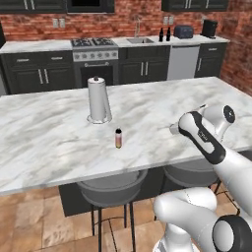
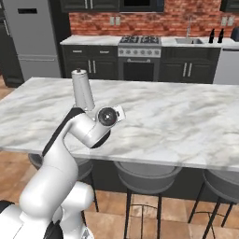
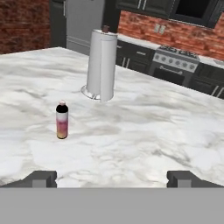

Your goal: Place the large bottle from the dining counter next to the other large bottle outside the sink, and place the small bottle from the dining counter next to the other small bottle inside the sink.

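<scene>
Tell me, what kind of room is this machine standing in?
A home kitchen, rendered rather than real. A gas stove sits among dark cabinets, a sink lies beneath a brick wall, and bar stools tuck under a marble dining counter holding a paper towel roll and small bottle.

Hovers above the near edge of the dining counter [image 1: 59, 147], forearm bent level, gripper [image 3: 111, 178] spread to full width, empty, fingertips [image 3: 41, 178] clear of its marble.

Small bottle [image 1: 118, 138] upright on dining counter [image 1: 54, 138], near paper towel roll [image 1: 98, 100]; label unreadable, possibly pink.
</scene>
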Robot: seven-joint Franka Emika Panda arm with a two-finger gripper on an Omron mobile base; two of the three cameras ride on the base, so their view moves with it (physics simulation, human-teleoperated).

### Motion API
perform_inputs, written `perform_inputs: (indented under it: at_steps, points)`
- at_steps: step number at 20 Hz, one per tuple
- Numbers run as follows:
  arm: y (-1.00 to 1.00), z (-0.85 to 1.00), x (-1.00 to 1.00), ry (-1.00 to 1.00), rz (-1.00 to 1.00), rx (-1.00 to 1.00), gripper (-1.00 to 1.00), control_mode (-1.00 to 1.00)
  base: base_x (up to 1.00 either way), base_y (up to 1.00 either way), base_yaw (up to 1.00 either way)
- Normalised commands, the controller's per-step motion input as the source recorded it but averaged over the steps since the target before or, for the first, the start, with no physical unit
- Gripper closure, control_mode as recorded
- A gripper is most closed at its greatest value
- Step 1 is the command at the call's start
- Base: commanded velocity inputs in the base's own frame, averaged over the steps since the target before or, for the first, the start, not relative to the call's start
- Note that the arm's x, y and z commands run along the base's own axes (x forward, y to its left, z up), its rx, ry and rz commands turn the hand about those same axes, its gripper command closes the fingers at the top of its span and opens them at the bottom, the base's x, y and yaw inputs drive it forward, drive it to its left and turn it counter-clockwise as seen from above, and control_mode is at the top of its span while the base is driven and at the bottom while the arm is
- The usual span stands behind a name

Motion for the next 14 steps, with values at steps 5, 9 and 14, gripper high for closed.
perform_inputs:
  at_steps: [5, 9, 14]
  points:
    - [0.00, 0.00, 0.00, 0.00, 0.00, 0.00, -1.00, 1.00, 0.37, 0.08, -0.02]
    - [0.00, 0.00, 0.00, 0.00, 0.00, 0.00, -1.00, 1.00, 0.36, 0.07, -0.02]
    - [0.00, 0.00, 0.00, 0.00, 0.00, 0.00, -1.00, 1.00, 0.34, 0.06, -0.02]
